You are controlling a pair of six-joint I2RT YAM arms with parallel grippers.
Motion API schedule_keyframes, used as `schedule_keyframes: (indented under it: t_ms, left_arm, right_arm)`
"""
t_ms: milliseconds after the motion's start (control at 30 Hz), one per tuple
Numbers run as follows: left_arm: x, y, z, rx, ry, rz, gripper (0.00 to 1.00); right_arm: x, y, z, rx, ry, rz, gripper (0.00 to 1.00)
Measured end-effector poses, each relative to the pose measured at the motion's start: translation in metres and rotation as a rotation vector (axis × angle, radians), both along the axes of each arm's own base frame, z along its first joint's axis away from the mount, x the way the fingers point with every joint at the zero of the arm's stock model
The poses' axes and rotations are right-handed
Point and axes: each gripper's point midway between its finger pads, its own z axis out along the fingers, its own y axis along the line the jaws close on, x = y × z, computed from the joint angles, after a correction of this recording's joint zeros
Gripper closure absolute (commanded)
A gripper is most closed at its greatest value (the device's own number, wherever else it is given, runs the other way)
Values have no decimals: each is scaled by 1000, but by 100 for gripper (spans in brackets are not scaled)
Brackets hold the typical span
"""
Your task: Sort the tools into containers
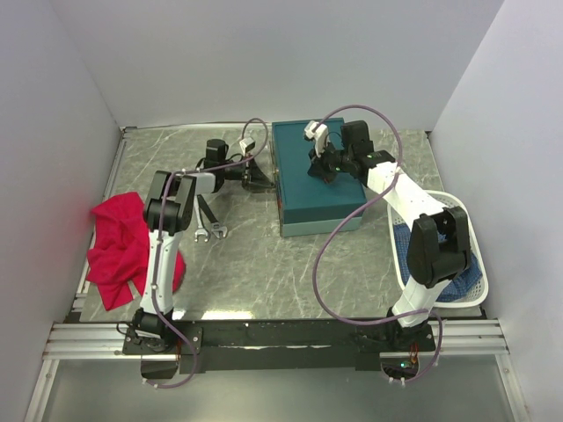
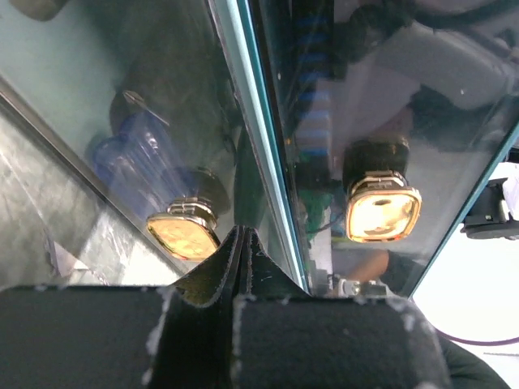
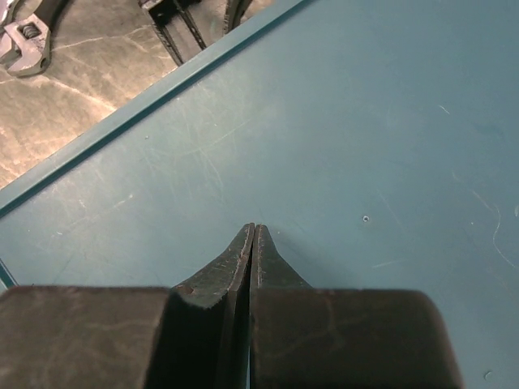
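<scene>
The teal box stands mid-table with its lid down. My left gripper is shut and empty, its tips pressed close to the box's left side between two gold latches, at the seam between the two clear doors. My right gripper is shut and empty, its tips just above the teal lid. Silver wrenches lie on the table left of the box; one shows in the right wrist view. The white basket with blue mesh stands at the right. Other tools show dimly through the clear doors.
A red cloth lies crumpled at the left edge of the grey marble table. White walls close in the back and both sides. Purple cables loop over both arms. A bluish shape shows in the box's glossy side.
</scene>
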Motion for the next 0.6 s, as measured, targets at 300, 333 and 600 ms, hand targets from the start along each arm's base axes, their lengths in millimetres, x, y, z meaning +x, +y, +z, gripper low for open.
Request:
schedule_keyframes:
  t_ms: [300,333,600]
  left_arm:
    - [7,-5,2,-20,-29,-20,95]
    - [7,-6,1,-22,-31,-21,94]
    - [8,-12,-1,-40,-30,-36,77]
  right_arm:
    - [-1,6,-1,-9,-11,14,100]
    - [-1,7,-1,-11,-14,18,100]
    - [0,18,-1,-34,-46,40,100]
